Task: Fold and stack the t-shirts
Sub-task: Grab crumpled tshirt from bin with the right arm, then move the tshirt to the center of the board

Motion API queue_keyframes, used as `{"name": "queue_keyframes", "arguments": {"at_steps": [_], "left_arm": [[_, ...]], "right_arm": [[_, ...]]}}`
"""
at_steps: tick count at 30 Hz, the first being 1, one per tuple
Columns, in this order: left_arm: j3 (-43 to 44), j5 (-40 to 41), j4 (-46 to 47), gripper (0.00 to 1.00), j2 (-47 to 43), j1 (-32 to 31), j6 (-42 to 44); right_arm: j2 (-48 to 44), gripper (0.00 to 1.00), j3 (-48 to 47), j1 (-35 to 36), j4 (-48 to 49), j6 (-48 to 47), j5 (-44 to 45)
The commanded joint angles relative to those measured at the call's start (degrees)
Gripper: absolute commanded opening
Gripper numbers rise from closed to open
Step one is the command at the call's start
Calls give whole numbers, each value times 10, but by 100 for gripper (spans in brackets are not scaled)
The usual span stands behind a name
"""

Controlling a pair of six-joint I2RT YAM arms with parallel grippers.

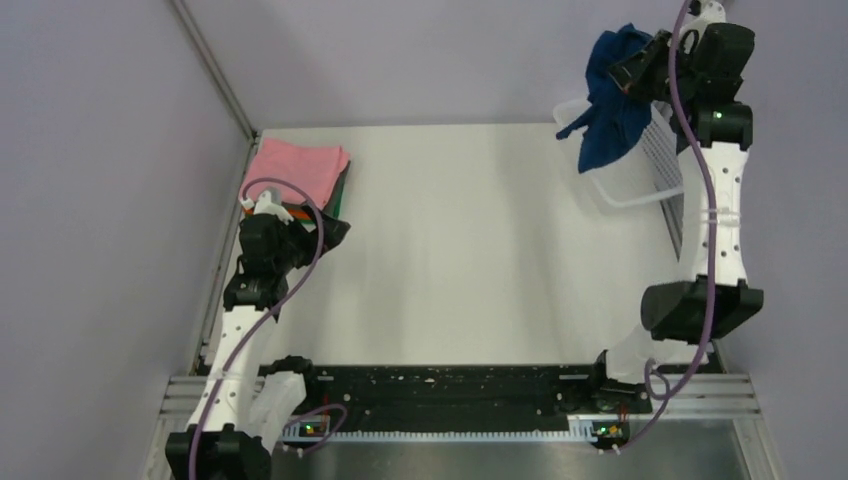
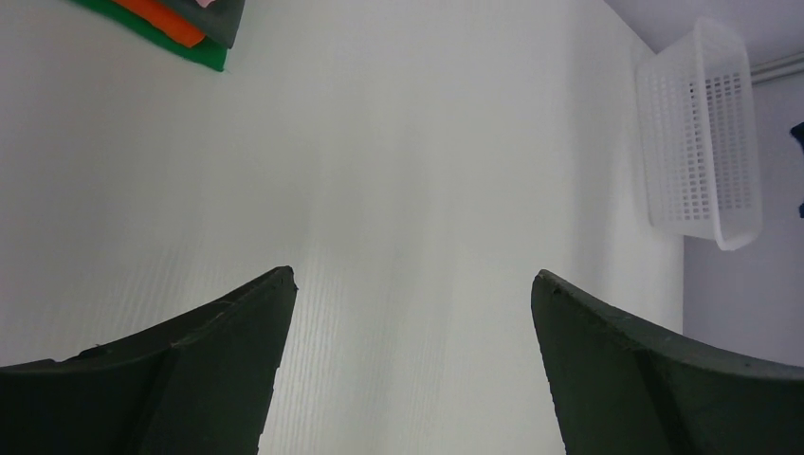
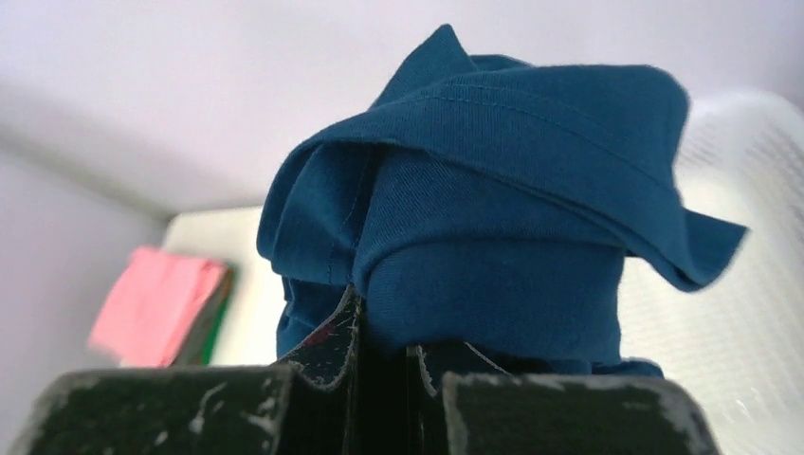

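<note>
My right gripper (image 1: 630, 72) is shut on the navy blue t-shirt (image 1: 612, 100) and holds it bunched and hanging high over the white basket at the far right. In the right wrist view the shirt (image 3: 493, 227) drapes over my closed gripper (image 3: 379, 346); its print is hidden. A folded stack with the pink shirt (image 1: 297, 168) on top lies at the far left, orange and green edges showing beneath it (image 2: 175, 28). My left gripper (image 2: 412, 284) is open and empty, just in front of that stack, well above the table.
The white mesh basket (image 1: 628, 170) stands at the far right under the hanging shirt; it also shows in the left wrist view (image 2: 702, 133). The white table (image 1: 470, 250) lies between the arms. Purple walls close in at left, back and right.
</note>
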State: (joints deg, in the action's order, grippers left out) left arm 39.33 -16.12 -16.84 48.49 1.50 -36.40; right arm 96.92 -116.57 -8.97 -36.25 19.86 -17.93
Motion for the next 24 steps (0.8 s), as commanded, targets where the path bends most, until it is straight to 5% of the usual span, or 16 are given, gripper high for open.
{"name": "queue_keyframes", "arguments": {"at_steps": [1,6,9,10,13,14,18,24], "left_arm": [[34,18,-42,99,-30,-2,-18],[31,4,-70,99,-35,-2,-26],[27,-18,-72,99,-35,-2,-28],[27,-22,-73,99,-33,-2,-29],[25,-26,-80,99,-31,-3,-29],[24,-26,-83,99,-29,-3,-27],[21,-38,-91,99,-2,-10,-24],[4,-36,-79,99,60,-118,-19]], "right_arm": [[-90,0,53,101,64,-32,-195],[-148,0,155,185,146,-11,-332],[-180,3,247,191,169,-31,-302],[-190,19,285,191,162,-47,-259],[-216,90,394,190,150,-57,-84],[-222,97,430,191,150,-49,-27],[-241,99,522,190,143,-20,91],[-298,99,632,195,179,-7,64]]}}
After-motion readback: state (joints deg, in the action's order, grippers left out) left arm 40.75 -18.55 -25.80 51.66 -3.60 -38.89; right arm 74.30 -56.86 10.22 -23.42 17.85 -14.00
